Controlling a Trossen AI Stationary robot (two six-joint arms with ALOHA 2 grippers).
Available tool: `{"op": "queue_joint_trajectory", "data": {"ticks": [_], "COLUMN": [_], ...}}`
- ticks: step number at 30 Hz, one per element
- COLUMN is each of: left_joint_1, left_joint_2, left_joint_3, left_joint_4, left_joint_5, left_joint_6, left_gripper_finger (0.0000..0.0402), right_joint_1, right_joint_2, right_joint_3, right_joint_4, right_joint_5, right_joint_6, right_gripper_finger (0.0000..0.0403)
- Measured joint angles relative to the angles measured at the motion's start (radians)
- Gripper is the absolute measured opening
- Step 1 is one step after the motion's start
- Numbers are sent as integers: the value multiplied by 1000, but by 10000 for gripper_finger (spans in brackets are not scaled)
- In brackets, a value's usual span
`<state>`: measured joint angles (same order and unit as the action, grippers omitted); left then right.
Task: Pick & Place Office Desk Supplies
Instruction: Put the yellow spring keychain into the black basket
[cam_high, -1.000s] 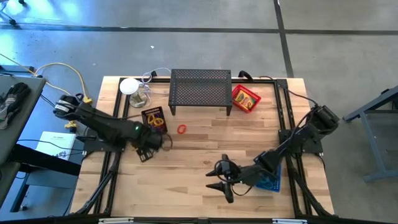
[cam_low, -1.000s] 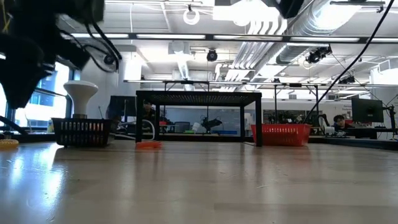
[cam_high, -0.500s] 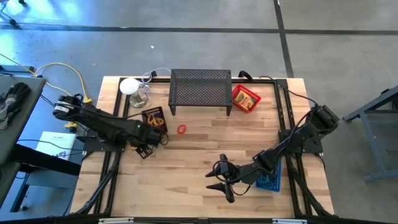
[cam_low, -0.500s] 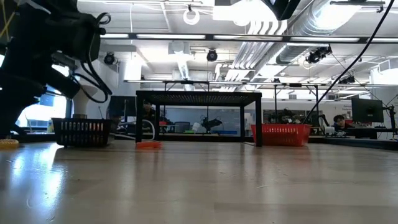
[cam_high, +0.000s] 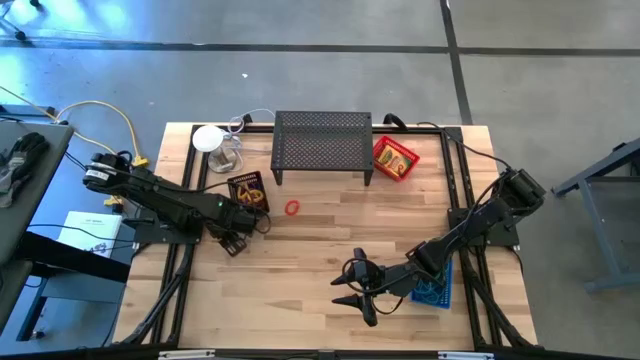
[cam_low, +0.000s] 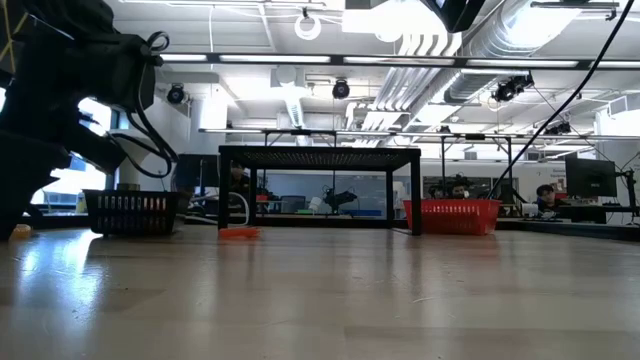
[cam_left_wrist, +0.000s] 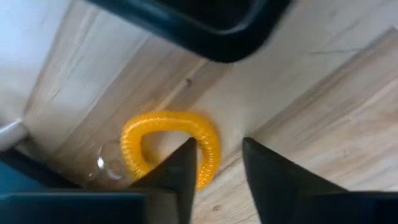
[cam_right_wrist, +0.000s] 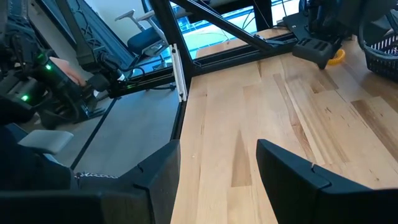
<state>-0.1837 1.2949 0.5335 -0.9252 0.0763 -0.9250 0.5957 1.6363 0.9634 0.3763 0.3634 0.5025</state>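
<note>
In the left wrist view a ribbed yellow ring (cam_left_wrist: 166, 144) lies flat on the wood. My left gripper (cam_left_wrist: 217, 143) is open and low over it: one fingertip (cam_left_wrist: 185, 163) stands over the ring's hole, the other outside its rim. In the high view this gripper (cam_high: 236, 242) sits just near of the black mesh tray (cam_high: 247, 192), which holds small rings. A red ring (cam_high: 291, 208) lies on the table. The red tray (cam_high: 395, 157) holds a yellow box. My right gripper (cam_high: 350, 290) waits open near the table's near edge, with the blue tray (cam_high: 437, 288) under its arm. My left gripper comes from above, slanting down, with its fingers on either side of the yellow ring's near limb (cam_left_wrist: 210, 149). Whether either finger touches the ring, I cannot tell.
The large black perforated stand (cam_high: 322, 145) stands at the far edge, between the white-topped glass object (cam_high: 210, 140) and the red tray. Bare wood spreads across the table's middle (cam_high: 330, 235). In the low view the left arm (cam_low: 60, 100) hides the table's left end.
My left gripper has drawn back toward the table's left edge and come down toward the table, over the yellow ring. Its arm now hides the white-topped object in the low view. The right arm has kept still.
</note>
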Motion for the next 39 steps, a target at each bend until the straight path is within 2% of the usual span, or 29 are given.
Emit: {"op": "queue_joint_trajectory", "data": {"ticks": [5, 10, 13, 17, 19, 22, 25, 27, 35, 39], "left_joint_1": [0, -32, -83, -166, -197, -223, -223, -193, 131, 238], "left_joint_2": [1, 3, 5, 5, 4, 3, 3, 4, 10, 9], "left_joint_3": [-6, 37, 120, 283, 371, 462, 497, 497, 476, 423], "left_joint_4": [8, -8, -122, -259, -272, -271, -236, -238, -186, -94], "left_joint_5": [-10, -24, -48, -177, -246, -384, -532, -577, -405, -317], "left_joint_6": [11, 34, 0, -30, -8, 107, 220, 276, 539, 578], "left_gripper_finger": [20, 10, 7, 6, 6, 6, 5, 5, 5, 5], "right_joint_1": [0, 0, 0, 0, -1, -4, -9, -10, -15, -15], "right_joint_2": [0, 0, 0, 0, 0, 0, 0, 0, 4, 24], "right_joint_3": [0, 0, 0, 0, 0, 0, 0, 0, 0, 0], "right_joint_4": [0, 0, 0, 0, -1, -1, -1, -1, 3, 17], "right_joint_5": [0, 0, 0, 4, 4, 4, 4, 4, 4, 12], "right_joint_6": [1, 1, 1, -2, -8, -10, -10, -9, 23, 25], "right_gripper_finger": [199, 199, 199, 199, 199, 199, 199, 199, 199, 199]}}
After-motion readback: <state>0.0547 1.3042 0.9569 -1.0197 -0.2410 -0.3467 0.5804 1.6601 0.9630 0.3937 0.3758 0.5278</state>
